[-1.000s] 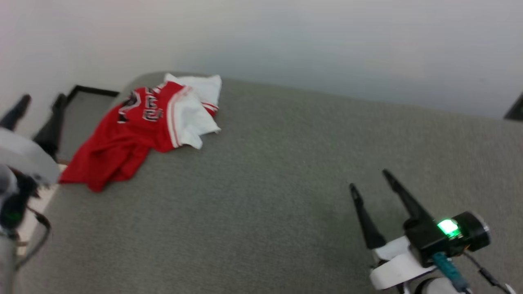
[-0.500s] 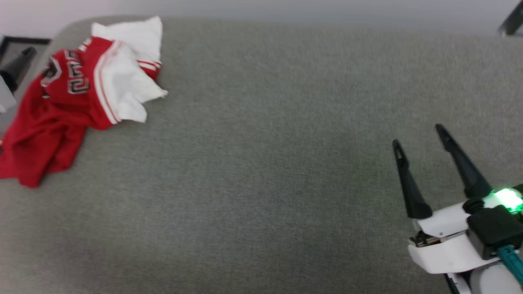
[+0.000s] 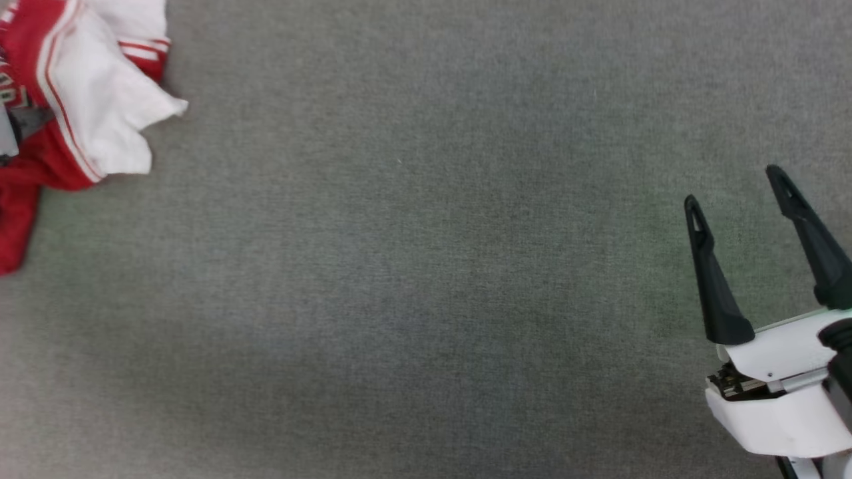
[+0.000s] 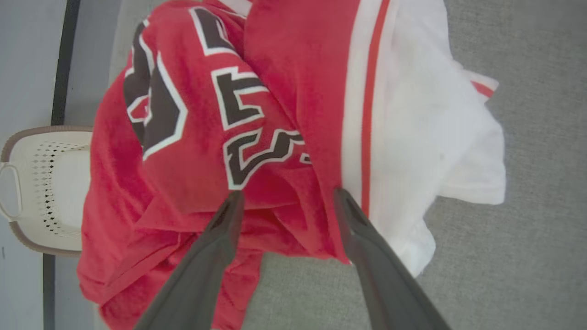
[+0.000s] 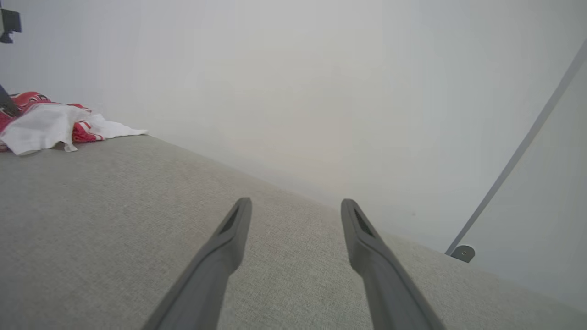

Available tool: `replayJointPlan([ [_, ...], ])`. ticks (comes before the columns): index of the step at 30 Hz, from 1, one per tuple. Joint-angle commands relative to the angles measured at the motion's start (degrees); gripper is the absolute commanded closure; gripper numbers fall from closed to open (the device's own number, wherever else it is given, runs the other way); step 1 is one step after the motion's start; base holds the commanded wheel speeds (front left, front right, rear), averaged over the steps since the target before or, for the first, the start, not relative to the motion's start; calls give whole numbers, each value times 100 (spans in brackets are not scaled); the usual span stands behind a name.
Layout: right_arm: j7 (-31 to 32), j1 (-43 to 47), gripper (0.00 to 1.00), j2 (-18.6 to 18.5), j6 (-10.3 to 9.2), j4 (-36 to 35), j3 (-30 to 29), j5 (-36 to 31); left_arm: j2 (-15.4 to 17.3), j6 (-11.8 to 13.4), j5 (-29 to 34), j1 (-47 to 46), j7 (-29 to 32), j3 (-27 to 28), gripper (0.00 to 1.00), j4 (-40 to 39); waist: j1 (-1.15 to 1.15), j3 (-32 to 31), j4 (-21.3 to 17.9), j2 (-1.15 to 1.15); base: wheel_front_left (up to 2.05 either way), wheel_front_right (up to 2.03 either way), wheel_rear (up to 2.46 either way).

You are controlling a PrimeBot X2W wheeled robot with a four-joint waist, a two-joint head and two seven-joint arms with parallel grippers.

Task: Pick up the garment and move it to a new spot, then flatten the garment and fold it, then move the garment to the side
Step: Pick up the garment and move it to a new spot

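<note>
Red garment lies before the left gripper, spread wide and empty

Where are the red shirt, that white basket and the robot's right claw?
garment (image 4: 183, 183): left wrist view, red body under the print.
basket (image 4: 46, 183): left wrist view, perforated wall.
right gripper (image 3: 731, 185): head view, midway between its open fingertips.

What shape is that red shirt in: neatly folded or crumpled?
Crumpled: the garment lies bunched on the grey surface, lettering creased, one white sleeve rumpled sideways.
</note>
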Motion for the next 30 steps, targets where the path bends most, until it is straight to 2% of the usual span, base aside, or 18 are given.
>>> replayJointPlan([
  [1,20,-59,0,-29,-9,-71,-9,50,-29,37,10,-75,5,-9,0,54,0,231,-120,0,0,0,0],
  [11,206,-6,0,-133,-9,-484,-189,62,-410,19,42,-96,214,-249,0,555,0,622,-119,0,0,0,0],
  [14,239,5,0,-148,-9,-552,-206,51,-516,89,12,-50,228,-260,0,695,0,664,-88,0,0,0,0],
  [15,256,2,0,-157,-9,-555,-210,47,-553,98,-2,-37,188,-258,67,726,0,672,-75,0,0,0,0],
  [16,274,-3,0,-163,-9,-570,-221,47,-586,160,-56,-19,175,-215,100,781,0,679,-60,0,0,0,0],
  [21,288,-10,0,-168,-9,-527,-231,45,-674,155,-55,-28,-198,-191,100,790,0,622,26,0,0,0,0],
  [30,96,-122,0,19,-9,-86,20,107,-274,257,202,-785,-664,-227,100,524,0,128,-4,0,0,0,0],
])
